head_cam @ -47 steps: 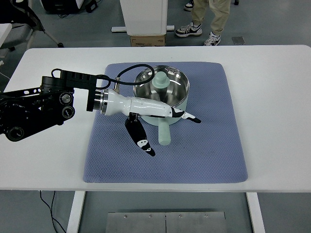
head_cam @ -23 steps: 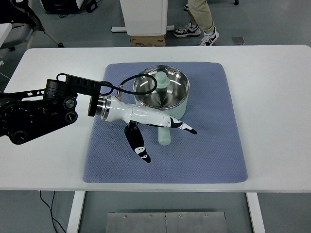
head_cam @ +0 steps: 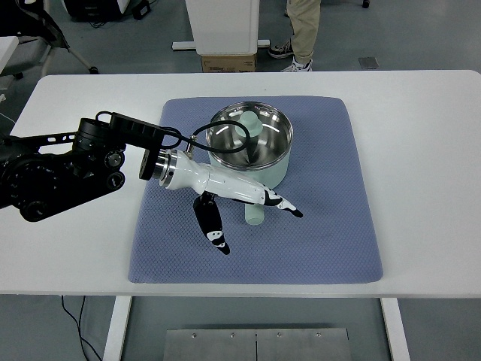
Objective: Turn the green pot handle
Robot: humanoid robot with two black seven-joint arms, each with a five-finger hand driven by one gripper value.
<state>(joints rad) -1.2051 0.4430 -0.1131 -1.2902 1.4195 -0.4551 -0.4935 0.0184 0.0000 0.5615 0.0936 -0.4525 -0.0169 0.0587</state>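
A pale green pot [head_cam: 251, 146] with a shiny steel inside stands on the blue-grey mat [head_cam: 331, 218]. Its green handle [head_cam: 255, 213] points toward the table's near edge. My left hand [head_cam: 244, 208], white with black fingertips, lies across the handle where it meets the pot. Its fingers [head_cam: 279, 201] are spread, some reaching right over the handle, the thumb [head_cam: 212, 227] pointing down and slightly right onto the mat. Nothing is gripped. A pale green knob-like piece [head_cam: 250, 123] shows at the pot's far rim.
The white table [head_cam: 421, 150] surrounds the mat. A cardboard box [head_cam: 228, 62] and a white stand sit beyond the far edge. A person's legs [head_cam: 303, 30] show at the top. My black left arm [head_cam: 60, 169] rests over the table's left side.
My left hand has slid down and slightly left along the handle toward the near edge. The arm has shifted a little right. The pot stays put. The person at the top has walked left.
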